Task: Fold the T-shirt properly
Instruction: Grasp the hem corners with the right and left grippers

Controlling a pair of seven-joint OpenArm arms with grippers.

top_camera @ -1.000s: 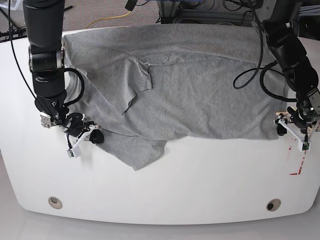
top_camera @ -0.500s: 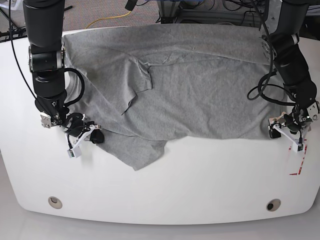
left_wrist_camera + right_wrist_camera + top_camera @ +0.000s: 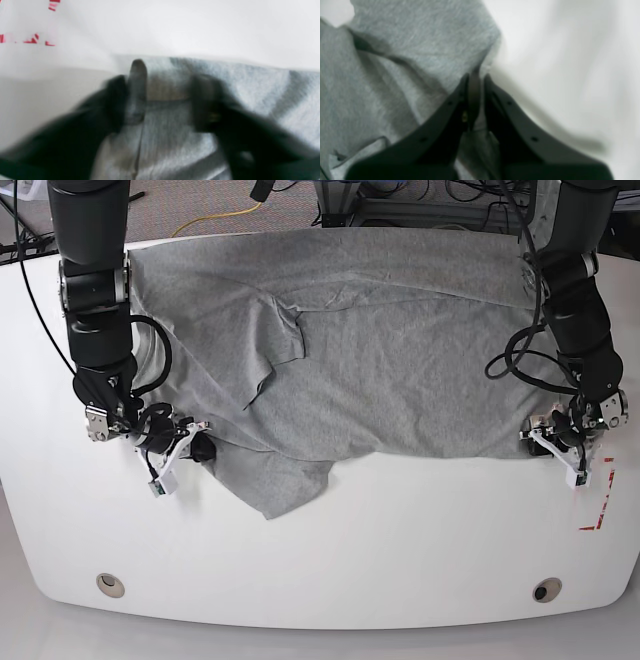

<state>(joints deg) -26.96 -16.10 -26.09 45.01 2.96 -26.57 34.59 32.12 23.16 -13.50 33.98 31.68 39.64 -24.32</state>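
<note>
the grey t-shirt (image 3: 370, 360) lay spread across the white table (image 3: 400, 540), one flap drooping toward 6 o'clock. the right gripper (image 3: 476, 77) was clamped tight on a pinch of the shirt's edge at about 9 o'clock. the left gripper (image 3: 165, 97) sat at 3 o'clock, jaws half apart either side of the hem corner, not gripping it as far as i could see.

my take: the left one should've closed squarely on that corner, catching both layers, before any lifting, then both lift evenly.

count: one t-shirt, one table, two grippers, one patch of red tape marks (image 3: 598, 515).
</note>
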